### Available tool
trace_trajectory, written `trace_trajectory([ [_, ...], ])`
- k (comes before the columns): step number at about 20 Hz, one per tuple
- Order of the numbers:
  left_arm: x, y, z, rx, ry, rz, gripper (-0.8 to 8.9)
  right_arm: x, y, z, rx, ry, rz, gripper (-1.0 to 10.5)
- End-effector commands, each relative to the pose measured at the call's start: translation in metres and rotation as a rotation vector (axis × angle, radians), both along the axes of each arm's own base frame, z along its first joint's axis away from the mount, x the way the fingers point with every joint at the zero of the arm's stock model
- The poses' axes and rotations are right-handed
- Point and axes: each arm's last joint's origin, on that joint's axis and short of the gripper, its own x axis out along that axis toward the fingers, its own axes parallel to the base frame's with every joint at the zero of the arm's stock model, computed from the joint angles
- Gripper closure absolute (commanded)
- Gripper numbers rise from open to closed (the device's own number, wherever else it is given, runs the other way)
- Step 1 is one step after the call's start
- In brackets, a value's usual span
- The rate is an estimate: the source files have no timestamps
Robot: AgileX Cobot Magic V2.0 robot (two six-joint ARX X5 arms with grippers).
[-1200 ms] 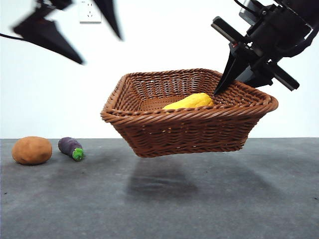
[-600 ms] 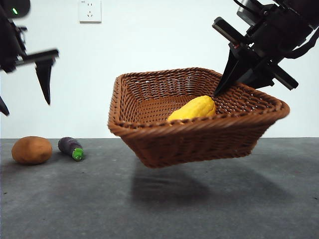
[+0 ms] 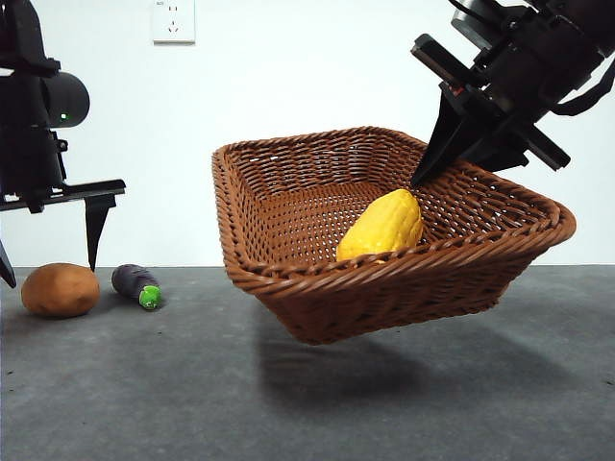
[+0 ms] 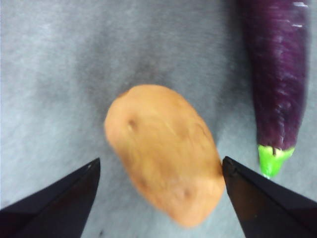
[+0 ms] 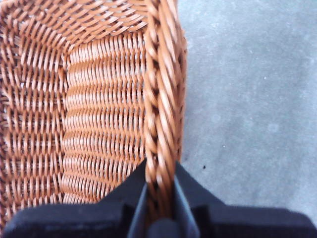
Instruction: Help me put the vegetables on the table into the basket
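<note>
Aloft, tilted brown wicker basket (image 3: 317, 279), rim pinched by right gripper (image 5: 159, 196); left gripper (image 4: 158, 171) spread.

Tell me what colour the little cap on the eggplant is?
Bright green. The cap on the purple eggplant shows best in the left wrist view.

White wall socket (image 3: 173, 21) high on pale, plain back wall (image 3: 288, 77), upper edge cropped by frame; square faceplate, small dark slots faintly visible; set flush against wall.
</note>
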Motion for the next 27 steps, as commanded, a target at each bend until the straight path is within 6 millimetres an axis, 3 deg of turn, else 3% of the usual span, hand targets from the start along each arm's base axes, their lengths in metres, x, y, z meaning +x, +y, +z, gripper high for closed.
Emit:
trace_trajectory([
  [1,0.006,0.001,-0.011,0.002,0.006,0.022,3.96,0.001,0.001,0.001,0.008,-0.022,0.017,9.6],
  [6,0.010,0.000,-0.024,0.001,0.034,0.030,4.15,0.002,0.001,0.001,-0.001,-0.036,0.023,9.6],
  [9,0.010,-0.001,-0.025,0.008,0.031,0.000,8.30,0.002,0.001,0.001,-0.001,-0.035,0.023,9.6],
  [13,0.007,-0.001,-0.018,0.028,0.015,-0.156,8.20,0.000,0.001,-0.001,-0.007,-0.003,0.017,9.6],
  [15,0.001,-0.001,0.005,0.050,-0.051,-0.244,8.21,-0.001,0.000,-0.002,-0.008,0.018,0.000,9.6],
  [18,-0.022,0.001,0.064,0.103,-0.221,-0.366,8.21,-0.001,0.000,-0.003,-0.005,0.042,-0.033,9.6],
  [21,-0.062,-0.002,0.131,0.045,-0.461,-0.488,8.20,0.001,0.000,-0.007,0.007,0.083,-0.056,9.6],
  [23,-0.097,-0.014,0.168,0.020,-0.593,-0.604,8.20,0.002,0.002,-0.012,0.021,0.122,-0.067,9.6],
  [25,-0.136,-0.032,0.188,0.023,-0.658,-0.734,8.20,0.005,0.004,-0.019,0.049,0.173,-0.064,9.6],
  [27,-0.167,-0.053,0.187,-0.005,-0.677,-0.856,8.20,0.005,0.009,-0.024,0.054,0.204,-0.055,9.6],
])
